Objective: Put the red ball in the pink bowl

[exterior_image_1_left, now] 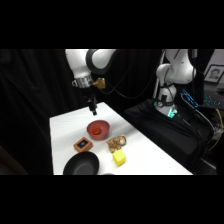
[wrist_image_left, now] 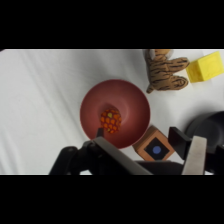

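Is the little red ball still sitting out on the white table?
No. In the wrist view the red ball lies inside the pink bowl, at its bottom, not on the table.

side cam off the table's corner looking down across it, wrist cam straight above, close, both catch the pink bowl (exterior_image_1_left: 98, 129) (wrist_image_left: 115, 113)
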You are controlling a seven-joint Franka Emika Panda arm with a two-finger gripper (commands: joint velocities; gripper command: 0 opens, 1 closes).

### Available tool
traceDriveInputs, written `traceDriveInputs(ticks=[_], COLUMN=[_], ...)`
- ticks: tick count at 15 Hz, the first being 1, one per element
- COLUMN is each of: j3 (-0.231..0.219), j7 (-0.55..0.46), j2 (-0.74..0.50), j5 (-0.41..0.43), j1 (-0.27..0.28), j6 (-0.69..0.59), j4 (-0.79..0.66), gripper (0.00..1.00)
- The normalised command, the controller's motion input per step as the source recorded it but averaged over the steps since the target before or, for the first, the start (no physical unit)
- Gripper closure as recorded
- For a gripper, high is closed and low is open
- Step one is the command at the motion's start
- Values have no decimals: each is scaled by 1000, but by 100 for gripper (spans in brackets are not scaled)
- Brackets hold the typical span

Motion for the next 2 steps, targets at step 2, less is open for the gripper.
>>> traceDriveInputs(ticks=[2], j3=[-13], j7=[-55], j2=[-160], j5=[-23], j1=[20], j6=[-169], j4=[88], gripper=[0])
